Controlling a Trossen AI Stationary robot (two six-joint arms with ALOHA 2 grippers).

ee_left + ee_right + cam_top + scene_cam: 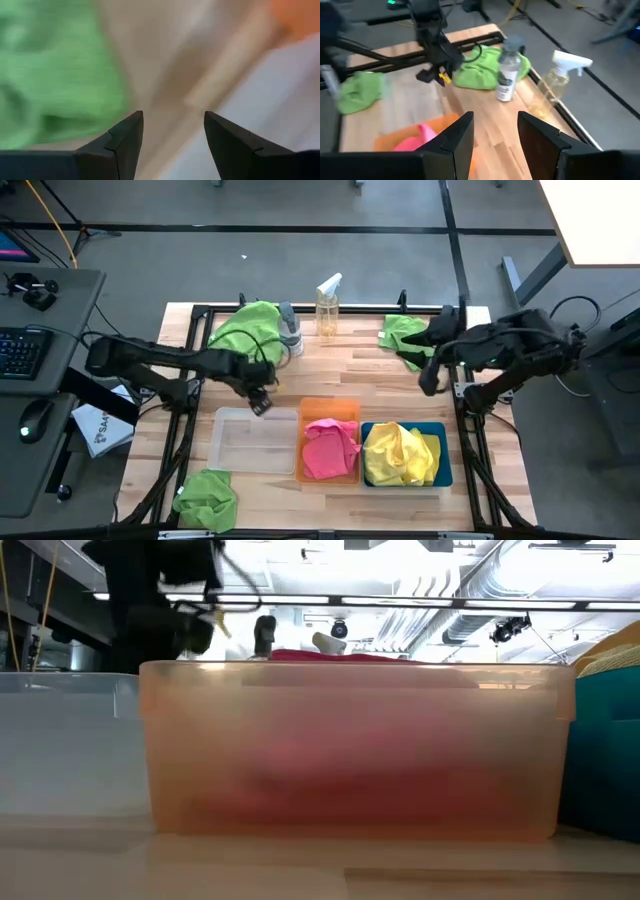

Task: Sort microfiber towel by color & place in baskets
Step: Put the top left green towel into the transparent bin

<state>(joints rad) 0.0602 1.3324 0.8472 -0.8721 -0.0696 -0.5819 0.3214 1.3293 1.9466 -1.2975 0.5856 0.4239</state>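
Three bins stand in a row at the near side: a clear bin [250, 442], an orange bin [328, 412] holding a pink towel [328, 450], and a blue bin [447, 465] holding a yellow towel [400, 455]. Green towels lie on the table at far left [245, 328], far right [400, 332] and near left [207, 498]. My left gripper [262, 402] [172, 117] is open over the clear bin's far edge, holding nothing; its wrist view shows a green towel [55, 75] beside it. My right gripper [430, 383] [495, 117] is open and hovers right of centre.
A spray bottle [328, 305] and a smaller clear bottle [290, 330] stand at the far edge, between the two far green towels. Black frame rails run along the table's sides. Bare wood lies between the bottles and the bins. The orange bin [350, 750] fills the low view.
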